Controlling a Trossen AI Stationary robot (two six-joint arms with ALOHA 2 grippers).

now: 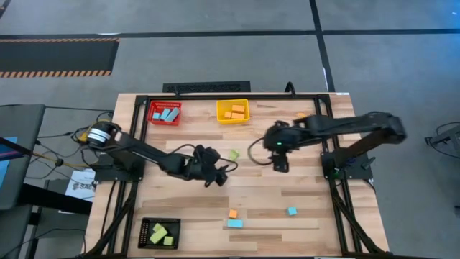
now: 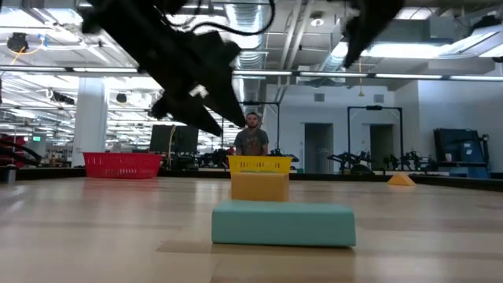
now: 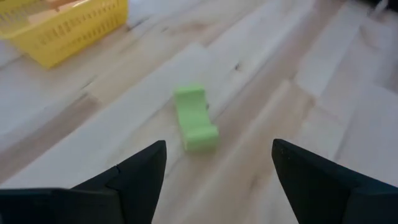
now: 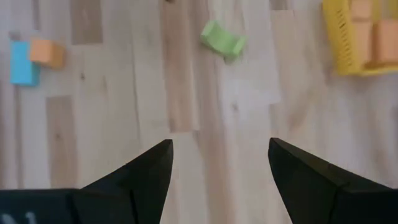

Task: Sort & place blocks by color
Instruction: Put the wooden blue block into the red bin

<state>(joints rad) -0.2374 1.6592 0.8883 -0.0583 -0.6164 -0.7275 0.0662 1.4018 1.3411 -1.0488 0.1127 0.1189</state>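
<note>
At one o'clock from my left claw (image 1: 218, 175), spread wide and empty, the green block (image 1: 233, 155) lies skewed and may twist free when I pinch.

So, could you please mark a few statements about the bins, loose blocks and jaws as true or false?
1. The red bin holds light blue blocks. True.
2. A green block lies loose between the two arms. True.
3. The left gripper is shut on the green block. False: its jaws are open and the block lies on the table ahead of them.
4. The yellow bin holds green blocks. False: it holds orange ones.
5. The right gripper carries an orange block. False: its jaws are open and empty.
</note>
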